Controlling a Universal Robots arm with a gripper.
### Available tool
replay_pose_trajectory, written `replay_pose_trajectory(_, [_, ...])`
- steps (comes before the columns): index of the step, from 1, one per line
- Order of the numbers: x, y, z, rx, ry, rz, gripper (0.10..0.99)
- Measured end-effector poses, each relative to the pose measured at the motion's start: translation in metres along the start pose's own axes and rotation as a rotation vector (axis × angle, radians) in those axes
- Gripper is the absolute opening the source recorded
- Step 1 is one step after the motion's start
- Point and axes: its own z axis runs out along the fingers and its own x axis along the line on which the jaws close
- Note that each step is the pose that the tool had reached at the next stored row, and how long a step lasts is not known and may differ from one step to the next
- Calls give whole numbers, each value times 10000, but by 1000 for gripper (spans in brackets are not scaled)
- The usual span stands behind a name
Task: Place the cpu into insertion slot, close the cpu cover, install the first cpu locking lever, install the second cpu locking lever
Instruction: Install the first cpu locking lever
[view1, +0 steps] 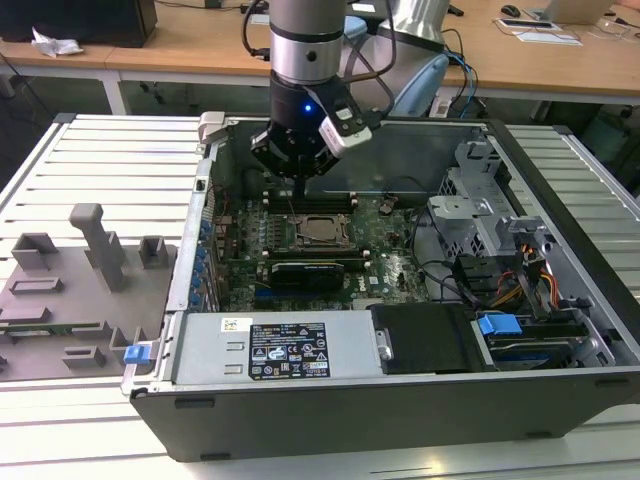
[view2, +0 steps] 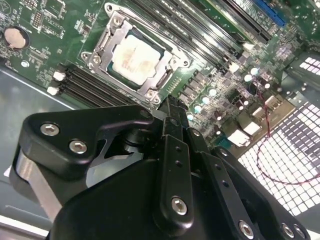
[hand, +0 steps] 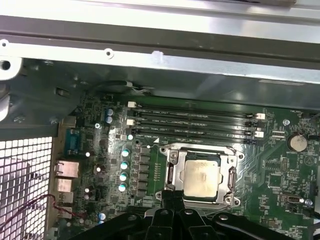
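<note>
While the cpu (view1: 318, 230) sits in the insertion slot (view1: 301, 231) at centre of the exterior view with the cpu cover (hand: 231, 176) seemingly down over it, the gripper (view1: 300, 190), pinched narrow and empty, hangs just above its upper edge, so an off-line push risks scraping the motherboard (view1: 395, 270)

The cpu (hand: 201, 181) has a dull silver-grey metal top, matt and smudged with a pale yellowish film. The cpu cover (hand: 232, 178) framing it is bare silver metal with a brighter sheen. The circuit board (hand: 280, 172) is green with a slight gloss. The hand (view2: 170, 107) is black and matt, studded with shiny metal screws (view2: 179, 204). The computer case (view1: 420, 150) is grey sheet metal, smooth and dull. The bench (view1: 100, 160) is pale ribbed metal, and the fixtures (view1: 95, 250) on it look like matt grey plastic.
</note>
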Motion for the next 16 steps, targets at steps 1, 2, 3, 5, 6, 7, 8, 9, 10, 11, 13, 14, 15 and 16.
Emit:
replay_pose_trajectory(1, [17, 1, 0, -1, -7, -1, 106])
replay_pose_trajectory(2, [41, 3, 1, -11, -20, 0, 106])
replay_pose_trajectory(3, [76, 6, 2, -39, -50, -2, 106])
replay_pose_trajectory(5, [127, 10, 5, -65, -92, -2, 106])
replay_pose_trajectory(6, [149, 12, 7, -82, -115, -2, 106])
replay_pose_trajectory(7, [171, 14, 10, -127, -144, -2, 106])
replay_pose_trajectory(8, [181, 14, 11, -163, -158, -1, 106])
replay_pose_trajectory(9, [193, 16, 13, -215, -166, 19, 106])
replay_pose_trajectory(10, [199, 17, 16, -244, -171, 47, 106])
replay_pose_trajectory(11, [205, 19, 23, -272, -176, 97, 106])
replay_pose_trajectory(13, [232, 20, 41, -282, -177, 149, 106])
replay_pose_trajectory(14, [255, 22, 54, -283, -177, 150, 106])
replay_pose_trajectory(15, [289, 24, 72, -291, -177, 151, 106])
replay_pose_trajectory(16, [311, 26, 87, -297, -179, 152, 106])
